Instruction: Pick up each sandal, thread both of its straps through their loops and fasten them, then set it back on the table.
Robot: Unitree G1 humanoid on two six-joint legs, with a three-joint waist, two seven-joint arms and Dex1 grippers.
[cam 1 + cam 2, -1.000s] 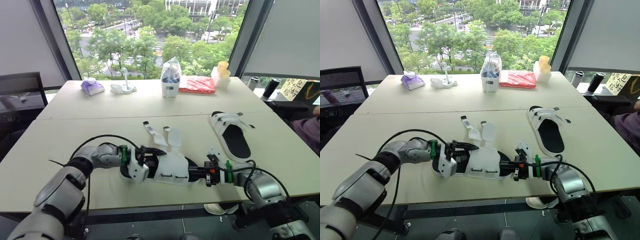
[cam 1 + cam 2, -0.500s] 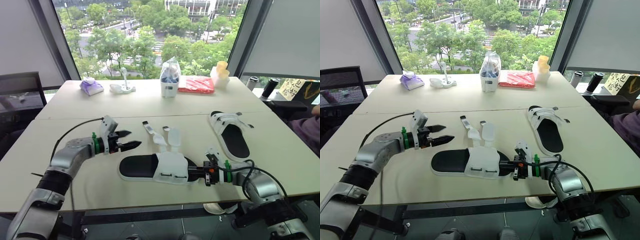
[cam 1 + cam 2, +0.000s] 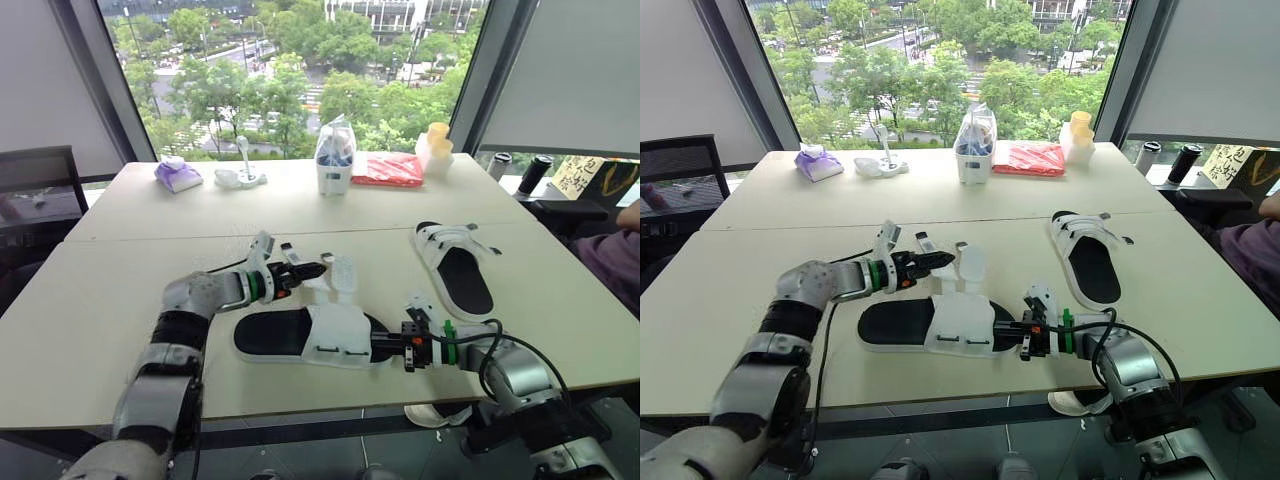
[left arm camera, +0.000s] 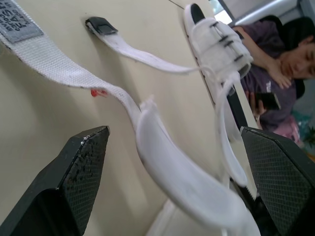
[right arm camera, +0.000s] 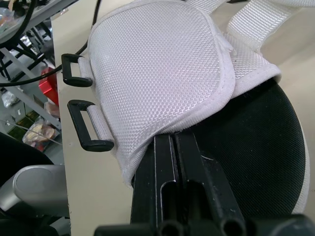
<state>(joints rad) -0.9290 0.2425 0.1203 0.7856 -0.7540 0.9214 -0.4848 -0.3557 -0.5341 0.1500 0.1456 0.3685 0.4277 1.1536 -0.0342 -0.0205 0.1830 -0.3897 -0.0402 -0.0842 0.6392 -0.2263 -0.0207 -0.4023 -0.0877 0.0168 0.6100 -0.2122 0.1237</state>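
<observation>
Left wrist view: the left gripper point(image 4: 174, 135) stands wide open and holds nothing. Its two black fingers point(image 4: 81, 172) flank a loose white strap point(image 4: 177, 182) of the near sandal, which curls up off the table point(image 4: 44, 123) between them. A second strap point(image 4: 133, 49), tipped in black, lies flat just beyond the first.

Head views: this gripper hovers low over the strap ends, on the far side of the near sandal point(image 3: 305, 335). That sandal lies sole-down, lengthwise across the robot's front and close to the table's near edge. Both of its straps are undone and splayed away from the robot.

Right wrist view: the right gripper point(image 5: 173, 147) has its fingers pressed together. They pinch the near sandal where the white mesh upper point(image 5: 162, 69) meets the black footbed. Two black loops point(image 5: 77, 124) project from the upper's edge, both unthreaded.

The far sandal point(image 3: 458, 268) lies well apart, farther back on the right, with straps lying across its upper. Small items line the table's far edge: a purple packet point(image 3: 172, 175), a clear container point(image 3: 335, 160) and a red packet point(image 3: 390, 168). A person point(image 4: 290, 54) sits at the right, phone in hand.
</observation>
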